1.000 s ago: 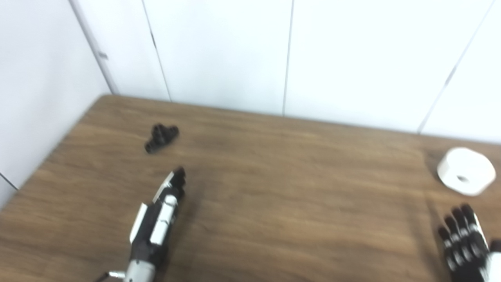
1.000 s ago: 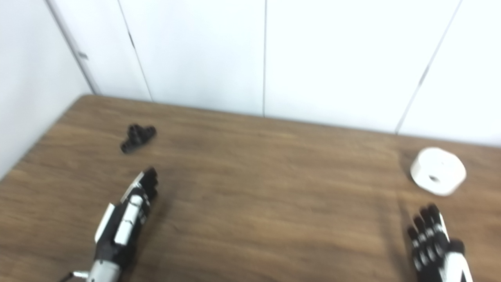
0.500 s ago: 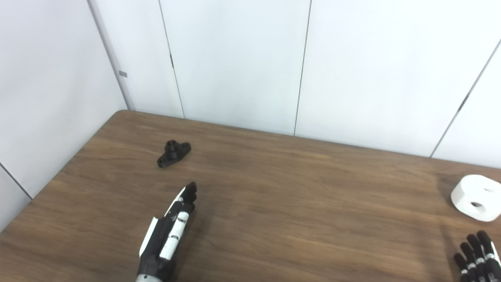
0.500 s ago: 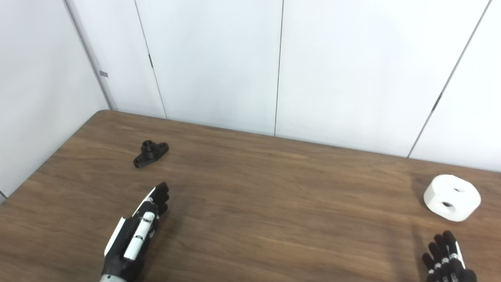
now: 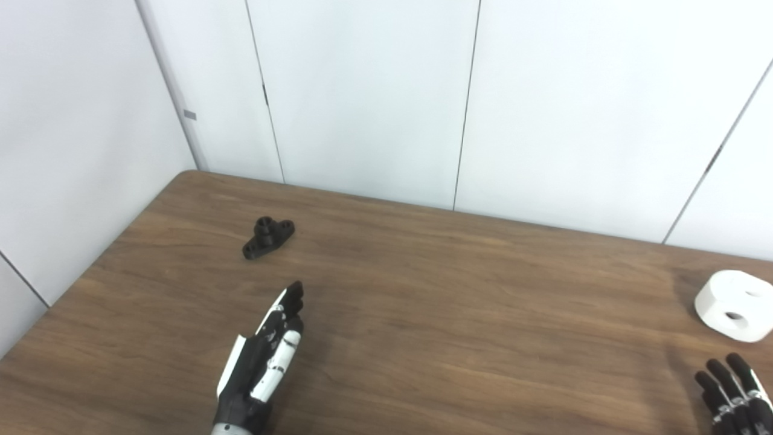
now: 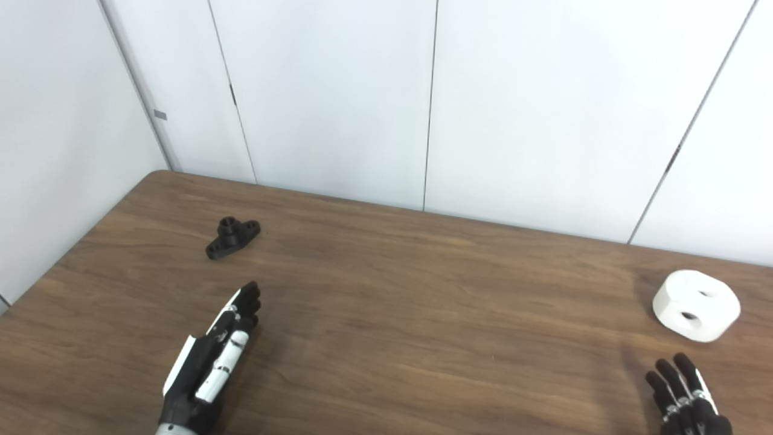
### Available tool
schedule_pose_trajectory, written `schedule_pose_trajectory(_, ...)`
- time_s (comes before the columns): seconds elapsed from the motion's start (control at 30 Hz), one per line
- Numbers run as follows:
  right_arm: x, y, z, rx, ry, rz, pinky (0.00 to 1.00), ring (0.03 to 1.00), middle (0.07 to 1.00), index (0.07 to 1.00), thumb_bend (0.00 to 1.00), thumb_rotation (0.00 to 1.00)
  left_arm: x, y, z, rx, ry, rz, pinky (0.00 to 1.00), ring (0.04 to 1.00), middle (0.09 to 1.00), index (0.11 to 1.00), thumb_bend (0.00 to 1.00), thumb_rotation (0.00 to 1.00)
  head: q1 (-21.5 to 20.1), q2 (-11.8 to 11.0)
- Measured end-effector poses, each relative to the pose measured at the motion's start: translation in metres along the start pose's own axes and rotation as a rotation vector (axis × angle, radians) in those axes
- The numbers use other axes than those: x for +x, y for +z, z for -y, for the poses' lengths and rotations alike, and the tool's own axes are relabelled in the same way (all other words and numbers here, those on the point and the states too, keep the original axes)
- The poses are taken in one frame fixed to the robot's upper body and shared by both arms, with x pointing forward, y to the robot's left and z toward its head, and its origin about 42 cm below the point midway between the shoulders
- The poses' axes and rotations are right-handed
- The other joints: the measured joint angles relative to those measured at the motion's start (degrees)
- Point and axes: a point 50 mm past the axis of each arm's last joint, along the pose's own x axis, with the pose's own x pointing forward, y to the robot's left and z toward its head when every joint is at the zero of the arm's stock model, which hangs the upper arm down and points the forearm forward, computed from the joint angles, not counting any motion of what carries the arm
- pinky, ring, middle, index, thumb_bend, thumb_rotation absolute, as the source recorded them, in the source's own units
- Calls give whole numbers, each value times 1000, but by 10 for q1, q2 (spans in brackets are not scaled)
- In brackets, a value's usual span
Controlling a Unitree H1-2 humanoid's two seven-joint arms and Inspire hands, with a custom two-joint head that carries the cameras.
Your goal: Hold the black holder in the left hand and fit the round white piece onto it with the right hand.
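Near the front edge of the brown wooden surface (image 5: 459, 338), toward its left side: left hand (image 5: 263, 362) stretched out flat and edge-on, fingers (image 5: 291, 299) straight and close together, pointing toward the far edge, holding nothing. At the front right corner: right hand (image 6: 685, 396) only partly in view, fingers (image 6: 667, 377) spread and extended, empty, palm cut off by the picture's bottom edge. Just beyond it, near the right edge: round white piece (image 6: 696, 305) lying flat, two holes visible in its top, apart from the fingertips. Farther back, toward the far left corner: black holder (image 5: 268, 237) lying on the surface, well ahead of the left fingertips, untouched. Behind the far edge: white wall panels (image 5: 362, 90) with thin dark vertical seams.
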Motion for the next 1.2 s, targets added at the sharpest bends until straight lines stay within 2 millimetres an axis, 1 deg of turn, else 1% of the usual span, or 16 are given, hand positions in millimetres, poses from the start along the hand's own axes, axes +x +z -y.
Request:
schedule_pose_trajectory(0.07,1,0,0,-3,1,0,868,862,878,886,743,884,1,2,0,24,5,-10,938,956,954,955,412,312,3,0)
schedule_pose_trajectory(0.1,1,0,1,-6,1,-1,844,853,872,877,747,871,2,5,-1,51,10,-8,920,939,940,943,438,250,4,0)
schedule_pose_trajectory(0.2,1,-1,1,-9,1,2,810,843,863,860,756,857,3,11,-3,155,37,-12,898,923,931,931,492,186,3,0)
schedule_pose_trajectory(0.27,1,-1,2,-10,2,4,817,842,863,856,784,847,6,19,-5,242,59,4,879,913,928,923,556,150,1,-1)
schedule_pose_trajectory(0.3,1,-1,2,-10,2,3,824,841,863,857,796,841,8,21,-7,278,70,11,888,919,933,923,573,142,1,-1)
schedule_pose_trajectory(0.4,2,-1,4,-14,7,2,821,838,862,858,810,833,19,30,-11,386,102,38,895,924,929,907,627,160,-3,-1)
schedule_pose_trajectory(0.47,2,-1,5,-17,11,-1,791,832,858,852,820,823,29,36,-14,441,131,50,912,927,930,901,656,132,-3,-3)
schedule_pose_trajectory(0.53,2,-1,6,-16,13,0,770,829,855,849,818,815,37,41,-20,488,164,59,873,910,918,888,691,122,-4,-2)
schedule_pose_trajectory(0.57,2,-1,6,-17,15,0,758,825,852,846,824,816,41,44,-22,514,176,61,864,909,918,888,704,133,-4,-2)
schedule_pose_trajectory(0.63,3,-1,6,-20,18,-1,755,823,850,846,836,816,49,48,-25,549,190,68,880,924,931,893,722,163,-4,-2)
schedule_pose_trajectory(0.67,3,-1,6,-22,20,-2,755,824,852,848,840,815,52,50,-26,563,198,64,894,936,942,899,729,195,-4,-2)
schedule_pose_trajectory(0.77,3,-1,6,-24,24,-3,768,833,862,856,847,817,58,52,-30,601,217,32,903,943,953,908,737,249,-5,-2)
schedule_pose_trajectory(0.8,3,-1,6,-25,25,-4,765,834,864,855,839,821,59,53,-31,609,220,25,925,956,960,914,735,257,-5,-1)
schedule_pose_trajectory(0.93,3,-2,5,-32,30,-7,769,844,877,860,842,828,67,59,-39,627,227,37,989,996,960,915,713,241,-5,0)
schedule_pose_trajectory(1.2,2,-2,5,-35,33,-10,810,872,898,892,846,835,97,69,-59,686,244,80,1000,1000,961,893,697,257,-4,2)
